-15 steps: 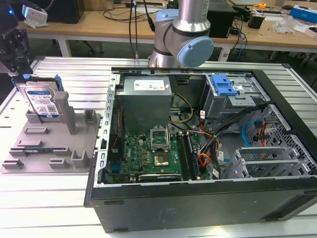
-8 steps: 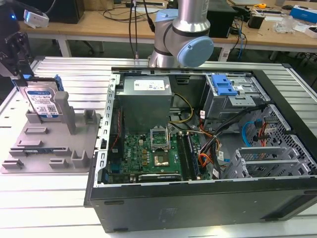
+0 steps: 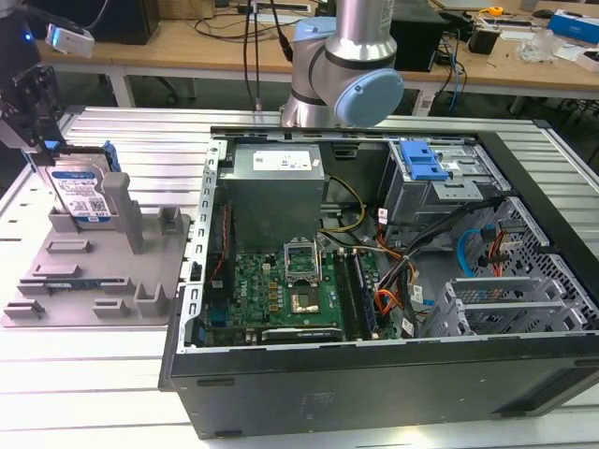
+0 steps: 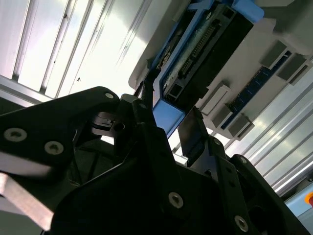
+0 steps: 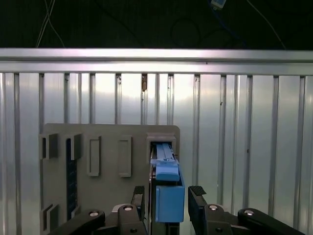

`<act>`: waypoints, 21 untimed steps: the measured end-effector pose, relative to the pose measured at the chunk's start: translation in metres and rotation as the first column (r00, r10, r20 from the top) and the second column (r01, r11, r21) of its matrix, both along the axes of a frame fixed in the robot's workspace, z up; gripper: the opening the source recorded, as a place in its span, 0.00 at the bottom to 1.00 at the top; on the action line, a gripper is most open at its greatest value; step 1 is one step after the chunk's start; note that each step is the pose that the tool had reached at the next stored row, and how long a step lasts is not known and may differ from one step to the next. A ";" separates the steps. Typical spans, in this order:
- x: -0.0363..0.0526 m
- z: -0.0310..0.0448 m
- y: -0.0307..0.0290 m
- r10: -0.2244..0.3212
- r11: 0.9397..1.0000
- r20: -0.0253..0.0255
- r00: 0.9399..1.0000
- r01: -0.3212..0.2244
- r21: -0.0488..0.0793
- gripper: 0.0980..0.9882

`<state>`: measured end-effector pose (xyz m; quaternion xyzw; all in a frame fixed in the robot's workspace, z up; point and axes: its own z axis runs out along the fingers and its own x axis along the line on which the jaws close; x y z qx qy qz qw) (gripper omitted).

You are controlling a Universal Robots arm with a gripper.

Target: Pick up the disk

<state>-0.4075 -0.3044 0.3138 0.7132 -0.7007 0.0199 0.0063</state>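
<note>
The disk [image 3: 82, 195] stands on edge in a slot at the back of the grey fixture tray [image 3: 94, 281], on the exterior view's left. Its blue-and-white label faces the camera. My black gripper [image 3: 42, 150] hangs right over its top edge. In the first wrist view the disk's blue rail [image 5: 166, 169] runs between my two fingers [image 5: 197, 196], and a narrow gap shows on each side. In the second wrist view the gripper [image 4: 168, 115] straddles the blue end of the disk [image 4: 205, 44] in the same way. The gripper is open and the disk sits in the tray [image 5: 107, 142].
An open black computer case [image 3: 374, 281] lies to the exterior view's right of the tray, with a blue drive-bay bracket [image 3: 421, 159] inside. The arm's base [image 3: 342, 75] stands behind the case. Everything rests on a slatted metal table [image 3: 94, 393]; cluttered workbenches line the back.
</note>
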 end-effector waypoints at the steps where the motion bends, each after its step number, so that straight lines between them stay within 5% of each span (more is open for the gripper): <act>1: 0.0000 -0.0011 -0.0001 0.000 1.000 0.000 1.000 0.000 0.000 0.43; 13: -0.0007 -0.0088 -0.0003 0.002 1.000 0.001 1.000 -0.002 0.000 0.43; 18: -0.0006 -0.0105 -0.0002 0.002 1.000 -0.006 1.000 -0.002 0.000 0.43; 21: -0.0006 -0.0116 -0.0002 0.002 1.000 -0.006 1.000 -0.002 0.000 0.43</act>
